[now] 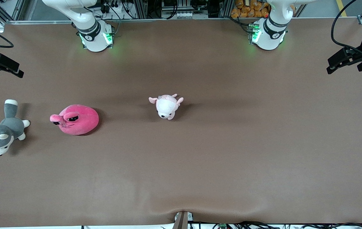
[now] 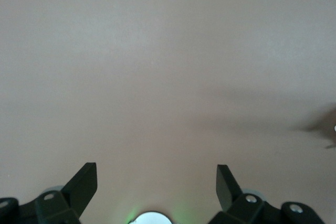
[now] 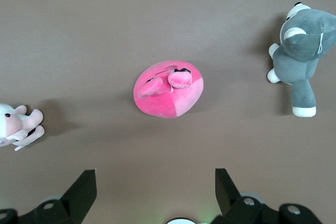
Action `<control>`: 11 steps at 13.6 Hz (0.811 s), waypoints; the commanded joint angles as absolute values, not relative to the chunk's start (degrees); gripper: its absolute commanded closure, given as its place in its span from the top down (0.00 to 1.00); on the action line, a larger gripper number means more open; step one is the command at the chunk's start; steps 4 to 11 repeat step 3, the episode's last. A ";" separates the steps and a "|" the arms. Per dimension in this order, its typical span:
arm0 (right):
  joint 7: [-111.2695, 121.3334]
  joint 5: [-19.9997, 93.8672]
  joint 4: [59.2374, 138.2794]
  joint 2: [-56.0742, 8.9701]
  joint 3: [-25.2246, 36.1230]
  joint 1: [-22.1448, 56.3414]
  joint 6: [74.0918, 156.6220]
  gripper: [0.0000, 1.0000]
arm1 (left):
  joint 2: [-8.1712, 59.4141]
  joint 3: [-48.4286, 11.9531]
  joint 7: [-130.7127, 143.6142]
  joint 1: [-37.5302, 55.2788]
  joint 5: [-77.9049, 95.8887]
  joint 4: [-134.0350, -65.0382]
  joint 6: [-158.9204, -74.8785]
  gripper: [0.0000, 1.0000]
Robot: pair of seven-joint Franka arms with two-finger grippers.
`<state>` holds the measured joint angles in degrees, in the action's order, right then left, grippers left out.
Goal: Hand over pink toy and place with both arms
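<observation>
The pink toy (image 1: 76, 119) is lying on the brown table (image 1: 219, 152), toward the right arm's end, between the grey husky toy (image 1: 4, 130) and the small white and pink toy (image 1: 167, 106), and no finger is touching it. The right gripper (image 3: 155, 187) is hanging high over this part of the table with its fingers standing wide apart and holding nothing; its wrist camera is looking straight down on the pink toy, so I judge that this arm is placed well to come down on it. The left gripper (image 2: 156, 184) is also standing open with nothing between the fingers, and it is hanging over bare table toward the left arm's end, where it is waiting. The toy is soft and round, so I think it will be giving under a grip. This scene is fitting both a toy that is waiting to be picked and one already set down. The table cover is lying smooth and matte, with a light fold at the edge nearest the camera; racks and cables are standing along the bases' side.
</observation>
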<state>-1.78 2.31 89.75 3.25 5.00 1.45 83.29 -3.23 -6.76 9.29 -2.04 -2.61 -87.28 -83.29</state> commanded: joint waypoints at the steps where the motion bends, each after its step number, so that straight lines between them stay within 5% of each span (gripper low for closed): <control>1: -2.29 1.76 89.30 3.43 5.10 1.93 82.71 1.00 | -2.55 -6.86 10.28 -2.11 -2.11 -86.05 -81.47 1.00; 11: -2.29 1.76 89.30 3.43 5.10 1.67 82.44 1.00 | -2.64 -6.86 9.67 -2.55 -2.11 -86.31 -81.21 1.00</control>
